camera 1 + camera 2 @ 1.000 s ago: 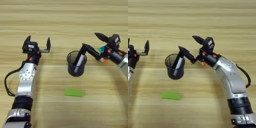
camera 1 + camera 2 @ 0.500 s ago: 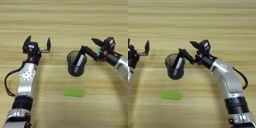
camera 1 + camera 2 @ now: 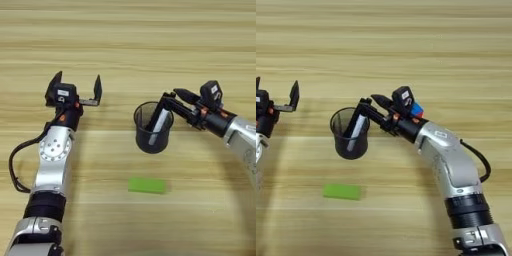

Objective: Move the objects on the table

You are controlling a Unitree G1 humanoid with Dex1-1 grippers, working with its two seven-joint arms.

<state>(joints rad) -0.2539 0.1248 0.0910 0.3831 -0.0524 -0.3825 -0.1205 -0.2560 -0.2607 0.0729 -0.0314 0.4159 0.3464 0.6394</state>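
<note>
A dark translucent cup [image 3: 151, 131] stands mid-table with a white-barrelled marker [image 3: 160, 120] leaning inside it, black cap up at the right rim. My right gripper [image 3: 170, 95] reaches in from the right and is closing. Its lower fingertip rests at the marker's cap and its upper finger lies just right of it. A small multicoloured cube [image 3: 417, 110] peeks out behind that hand. The flat green block [image 3: 146, 185] lies in front of the cup. My left gripper [image 3: 76, 86] hovers open at the left, holding nothing. A second, black marker leans beside the white one in the cup.
The light wooden table [image 3: 125, 30] fills both views. My left forearm [image 3: 52, 165] runs down the left side, with a black cable looping beside it. My right forearm [image 3: 451, 165] slants down to the bottom right.
My right hand has turned and moved down slightly. Its upper finger has swung down close to the lower one at the cup rim. Cup, block and left arm have not moved.
</note>
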